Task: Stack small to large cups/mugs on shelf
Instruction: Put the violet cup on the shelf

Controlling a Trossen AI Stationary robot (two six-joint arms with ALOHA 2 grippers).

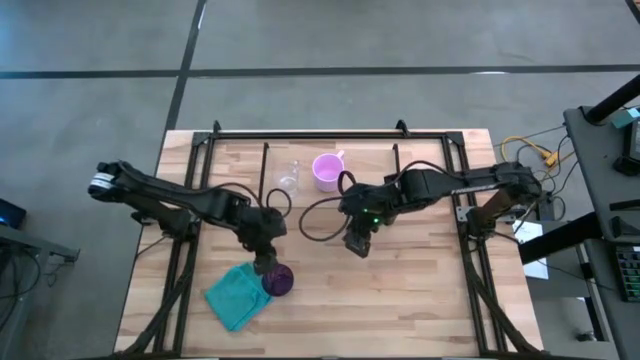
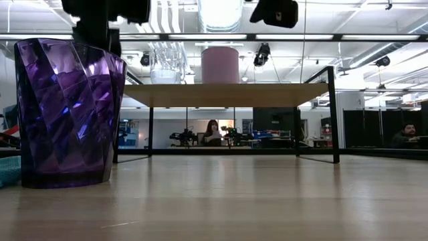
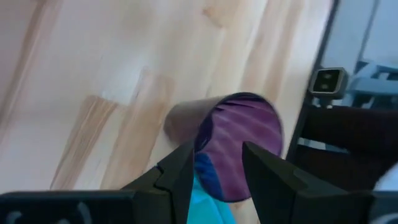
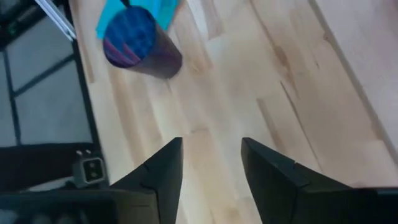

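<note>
Counting three vessels: one clear glass [image 1: 289, 176] and one pink mug [image 1: 327, 170] on the shelf [image 1: 430, 150] at 12 o'clock; one purple cup [image 1: 279, 280] at 7 o'clock beside the teal cloth [image 1: 236, 296]; left gripper [image 3: 217, 171] part-open above its rim, gripping nothing; right gripper [image 4: 211, 163] part-open, empty, mid-table.

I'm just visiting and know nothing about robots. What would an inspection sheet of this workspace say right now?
Surface: light wooden table, bare in front.
Job's things: clear glass and pink mug stand side by side on the shelf; purple cup stands upright on the table, touching the teal cloth.
Clutter: teal cloth, folded flat beside the purple cup.
Grippers: left gripper open, just above the purple cup's rim; right gripper open and empty, over bare table near the middle.
Cables: black cables loop along both arms; yellow and orange cables lie off the table's right side.
Surroundings: grey floor; people seated far behind the table.
</note>
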